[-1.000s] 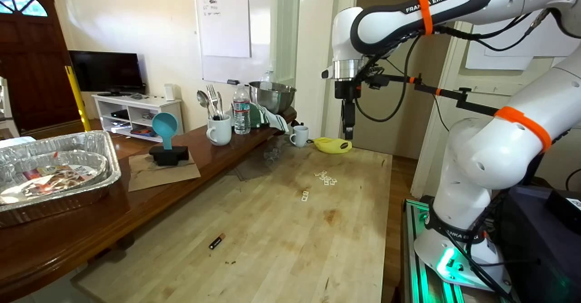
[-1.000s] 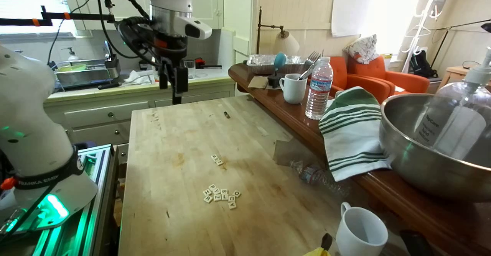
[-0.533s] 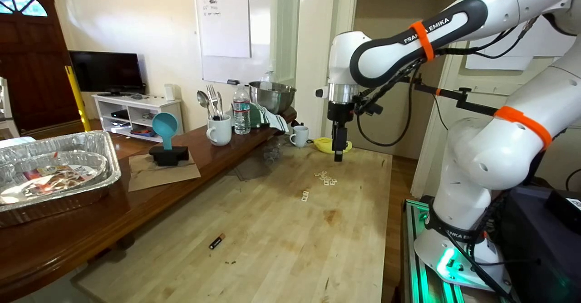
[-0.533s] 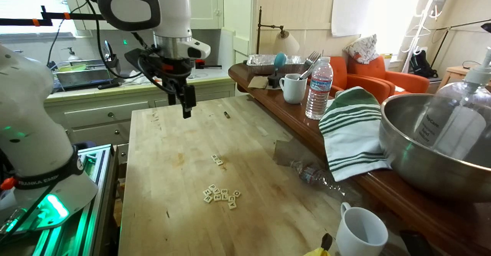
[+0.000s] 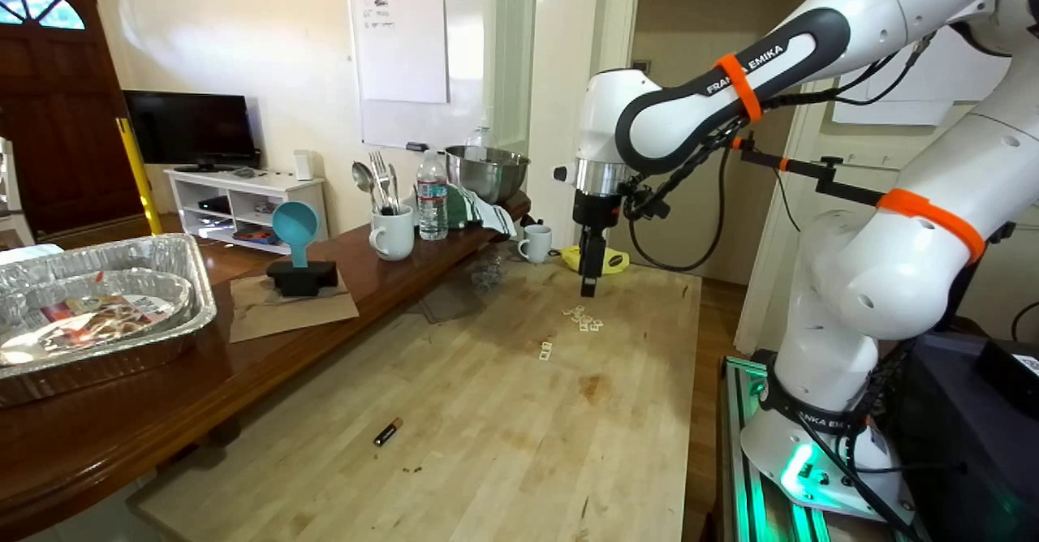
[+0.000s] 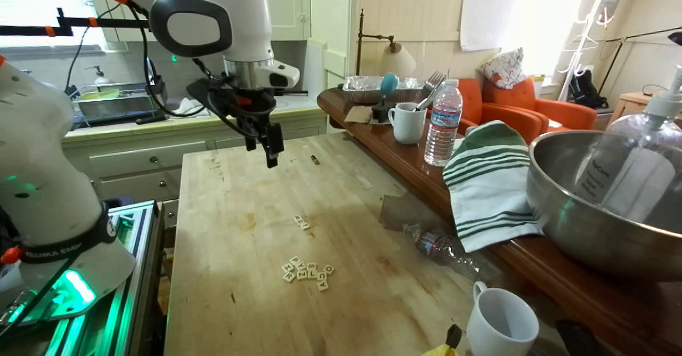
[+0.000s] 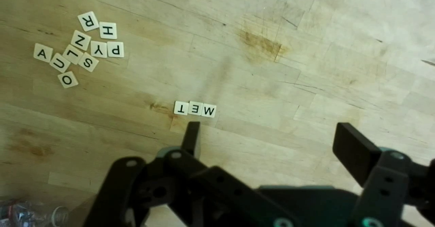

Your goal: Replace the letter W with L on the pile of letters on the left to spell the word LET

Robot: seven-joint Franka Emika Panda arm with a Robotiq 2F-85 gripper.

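Note:
In the wrist view, a row of white letter tiles reads WET: the W tile [image 7: 209, 110], the E tile [image 7: 195, 108] and the T tile [image 7: 181, 108] lie side by side. The L tile [image 7: 72, 54] lies among a loose pile with the S tile [image 7: 88, 62], the U tile [image 7: 60, 63], the Z or N tile [image 7: 81, 40] and several more. Both exterior views show the row [image 5: 545, 351] [image 6: 301, 222] and the pile [image 5: 584, 320] [image 6: 312, 274]. My gripper [image 7: 270, 133] is open and empty, well above the table [image 5: 503, 445]. Its left finger [image 7: 192, 133] appears just below the row in the wrist view.
A battery [image 5: 388, 432] lies on the table. A yellow banana-shaped item [image 5: 597, 260] and a white mug [image 5: 535, 244] stand at the table's end. A raised brown ledge [image 5: 268, 359] runs along one side, with a clear bottle [image 6: 437, 244] lying beside it.
My gripper has come down toward the table and shifted sideways, left in one exterior picture and slightly right in another. The tiles have not moved.

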